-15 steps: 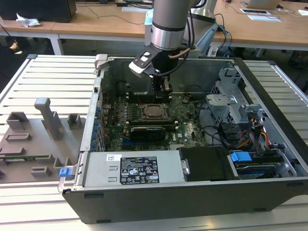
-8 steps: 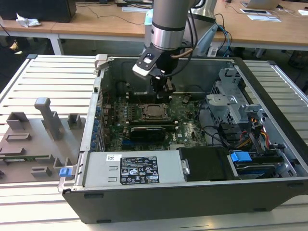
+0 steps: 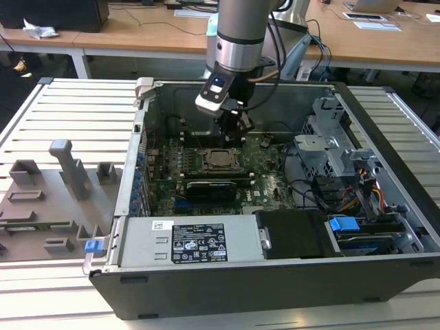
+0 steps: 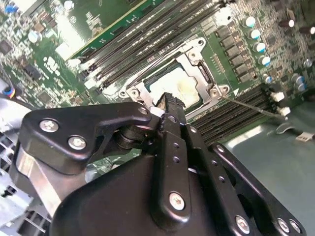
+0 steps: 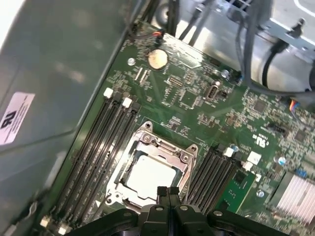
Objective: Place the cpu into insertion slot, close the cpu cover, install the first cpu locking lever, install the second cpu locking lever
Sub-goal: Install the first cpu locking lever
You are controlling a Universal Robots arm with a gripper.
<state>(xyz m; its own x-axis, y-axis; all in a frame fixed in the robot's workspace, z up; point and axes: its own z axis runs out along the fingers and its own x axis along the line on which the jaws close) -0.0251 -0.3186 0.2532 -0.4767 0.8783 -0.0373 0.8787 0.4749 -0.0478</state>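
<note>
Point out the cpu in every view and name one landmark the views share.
Exterior view: cpu mid-motherboard, close to the gripper.
Second wrist view: cpu just beyond the gripper.
First wrist view: cpu between the memory slots, by the gripper.
Shared landmark: the cpu cover framing it.

None of the print can be read. A white label [image 3: 198, 249] with small symbols sits on the power supply [image 3: 137, 240]. In the first wrist view, a white sticker [image 5: 15, 118] is on the case wall [image 5: 69, 64].
</note>
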